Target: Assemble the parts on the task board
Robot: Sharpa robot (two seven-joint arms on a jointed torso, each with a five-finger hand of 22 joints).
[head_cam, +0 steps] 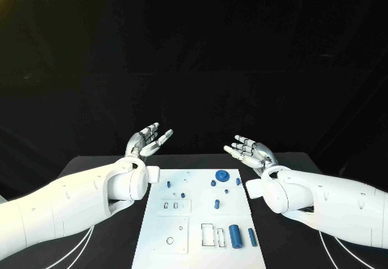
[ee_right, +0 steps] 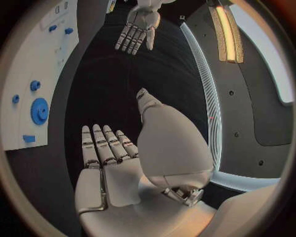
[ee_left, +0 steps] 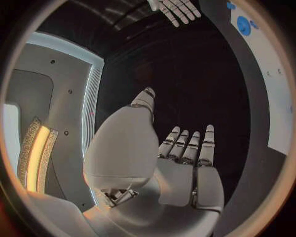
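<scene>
The white task board [head_cam: 204, 224] lies in the middle of the black table, reaching toward me. Blue parts sit on it: a round gear [head_cam: 221, 175] near the far edge, a thick cylinder [head_cam: 235, 236] and a thin peg [head_cam: 252, 236] near the front right, and several small pegs between. My left hand [head_cam: 148, 140] is raised beyond the board's far left corner, fingers straight and apart, holding nothing. My right hand [head_cam: 250, 152] hovers beyond the far right corner, palm inward, fingers spread, empty. The right wrist view shows the gear [ee_right: 39, 109] and my left hand [ee_right: 139, 27]; the left wrist view shows my right hand [ee_left: 175, 9].
Black table [head_cam: 299, 246] surface runs along both sides of the board, under my white arms. Pale cables [head_cam: 81, 244] curve over the table at the front left and front right. Slots and outlined recesses [head_cam: 207, 233] mark the board's front half.
</scene>
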